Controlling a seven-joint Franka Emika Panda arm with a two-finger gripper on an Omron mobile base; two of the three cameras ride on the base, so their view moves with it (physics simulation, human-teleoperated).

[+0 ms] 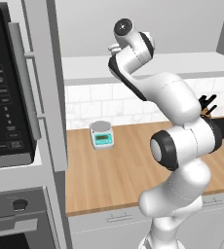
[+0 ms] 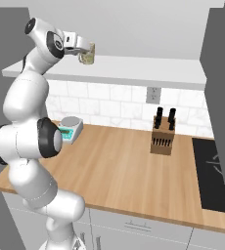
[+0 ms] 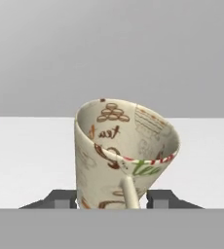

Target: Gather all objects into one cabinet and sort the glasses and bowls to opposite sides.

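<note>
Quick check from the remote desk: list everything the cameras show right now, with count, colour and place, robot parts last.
patterned cup: one, pale beige with brown, red and green print, tilted between the gripper's fingers, up at the white shelf
white shelf: one, long, above the tiled wall
kitchen scale: one, white with a teal front panel and a grey platter, back of the wooden counter
wooden counter: one, light brown
knife block: one, brown with black handles, on the counter near the wall
cooktop: one, black, right end of the counter
microwave: one, black, far left
gripper: one, dark fingertips either side of the cup
</note>
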